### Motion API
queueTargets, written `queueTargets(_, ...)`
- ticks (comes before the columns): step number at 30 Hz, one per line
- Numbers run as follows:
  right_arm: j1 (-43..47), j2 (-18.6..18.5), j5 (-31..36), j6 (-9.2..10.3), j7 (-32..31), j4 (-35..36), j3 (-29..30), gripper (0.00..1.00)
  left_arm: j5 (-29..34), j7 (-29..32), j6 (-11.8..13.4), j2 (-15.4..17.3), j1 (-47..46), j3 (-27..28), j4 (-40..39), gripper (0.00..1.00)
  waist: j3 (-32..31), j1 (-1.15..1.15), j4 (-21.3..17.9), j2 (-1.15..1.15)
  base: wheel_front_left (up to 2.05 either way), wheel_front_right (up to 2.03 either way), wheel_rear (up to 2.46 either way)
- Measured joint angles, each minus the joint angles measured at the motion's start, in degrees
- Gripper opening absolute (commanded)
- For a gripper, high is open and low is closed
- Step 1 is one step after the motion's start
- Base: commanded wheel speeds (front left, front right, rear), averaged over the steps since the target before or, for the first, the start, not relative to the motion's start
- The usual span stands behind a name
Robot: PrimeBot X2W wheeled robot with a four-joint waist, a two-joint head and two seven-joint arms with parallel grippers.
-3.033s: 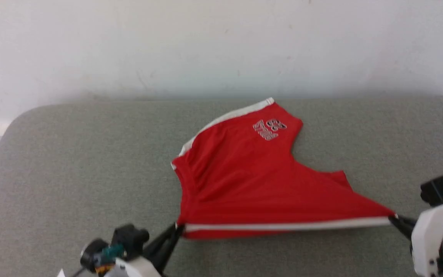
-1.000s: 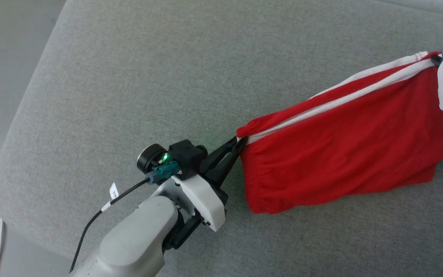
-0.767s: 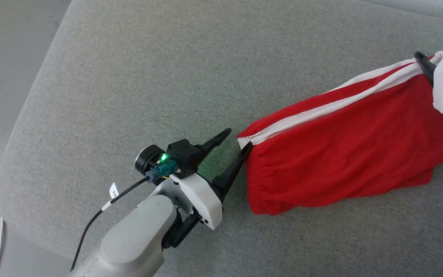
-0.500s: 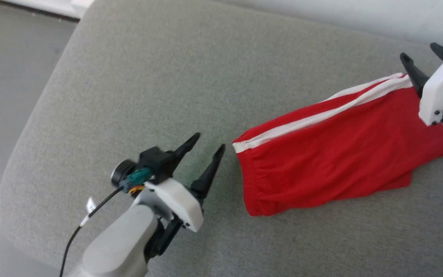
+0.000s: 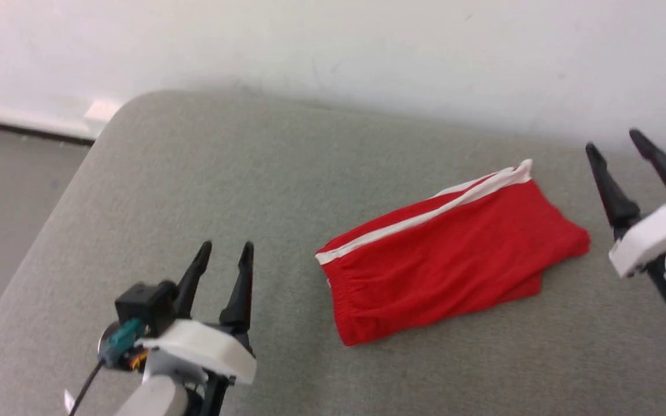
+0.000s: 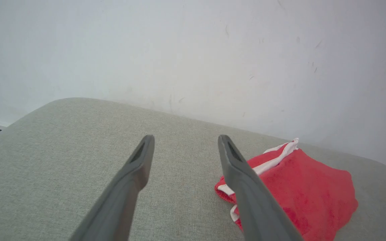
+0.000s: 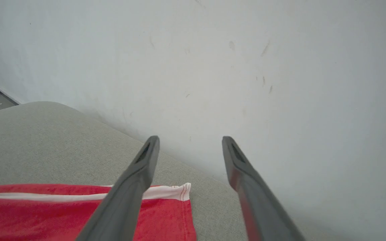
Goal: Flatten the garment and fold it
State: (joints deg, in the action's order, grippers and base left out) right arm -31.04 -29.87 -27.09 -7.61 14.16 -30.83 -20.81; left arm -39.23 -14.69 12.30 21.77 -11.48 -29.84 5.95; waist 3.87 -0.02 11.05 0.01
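Counted 1 garment, red shorts; 2 grippers, left gripper and right gripper, 2 dark fingers each, 4 total; 1 grey padded surface; 1 white wall; 1 floor patch

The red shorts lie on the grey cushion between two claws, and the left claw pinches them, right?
No: the head view shows the left gripper open, apart from the garment, which lies on the grey cushion between it and the right gripper.
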Motion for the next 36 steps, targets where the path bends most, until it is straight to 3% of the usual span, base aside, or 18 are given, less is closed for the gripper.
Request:
queueTargets(4,9.8,4.0,4.0,0.0,0.3,6.8,8.9,1.0,1.5,0.0,1.5,-0.9,5.8,1.3,-3.2,1.0,-2.5,0.01,-2.3,0.0,0.0,0.0,0.0)
queueTargets(9,23.2,11.9,9.8,0.01,0.5,17.7,20.3,1.0,2.2,0.0,2.9,-1.4,10.3,0.5,-3.2,1.0,-4.6,0.01,-5.2,0.0,0.0,0.0,0.0)
queueTargets(17,34.8,20.8,15.6,0.01,-3.2,29.8,24.6,1.0,-0.6,4.8,2.1,-3.6,11.3,-2.0,-1.3,1.0,-4.8,0.01,-9.0,0.0,0.0,0.0,0.0)
queueTargets(27,35.1,22.6,16.0,0.01,-5.0,32.9,24.0,1.0,-2.2,15.8,2.2,-5.2,4.9,-4.3,4.0,1.0,-0.5,0.03,-12.3,0.0,0.0,0.0,0.0)
queueTargets(36,34.3,22.6,15.8,0.01,-4.9,33.0,23.5,1.0,-2.4,19.9,6.2,-5.5,2.9,-4.7,10.0,1.0,3.1,0.02,-15.1,0.0,0.0,0.0,0.0)
